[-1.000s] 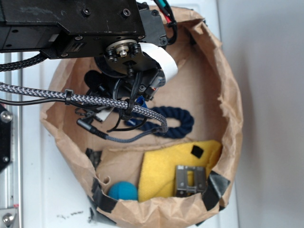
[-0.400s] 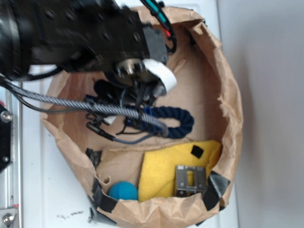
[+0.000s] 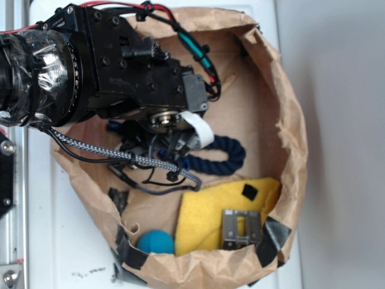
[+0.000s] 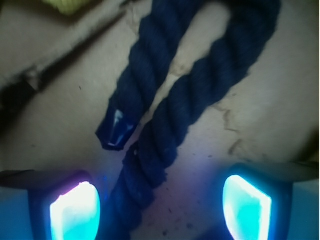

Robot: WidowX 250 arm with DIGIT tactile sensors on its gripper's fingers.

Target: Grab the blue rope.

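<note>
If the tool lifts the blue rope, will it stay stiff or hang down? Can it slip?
The blue rope lies folded back on itself, so it is probably floppy and would sag either side of the tool. Its twisted strands look rough, so slipping seems unlikely. The glossy capped end may be slicker.

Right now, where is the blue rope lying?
In the exterior view the blue rope lies folded mid-bag on the paper bag floor, just above the yellow cloth, its left part under the gripper.

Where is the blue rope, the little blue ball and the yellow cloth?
blue rope (image 3: 231, 153): exterior view, on its folded bend at the right.
blue ball (image 3: 157, 242): exterior view, on the middle of the ball.
yellow cloth (image 3: 207, 208): exterior view, on a bare part left of the metal clip.
</note>
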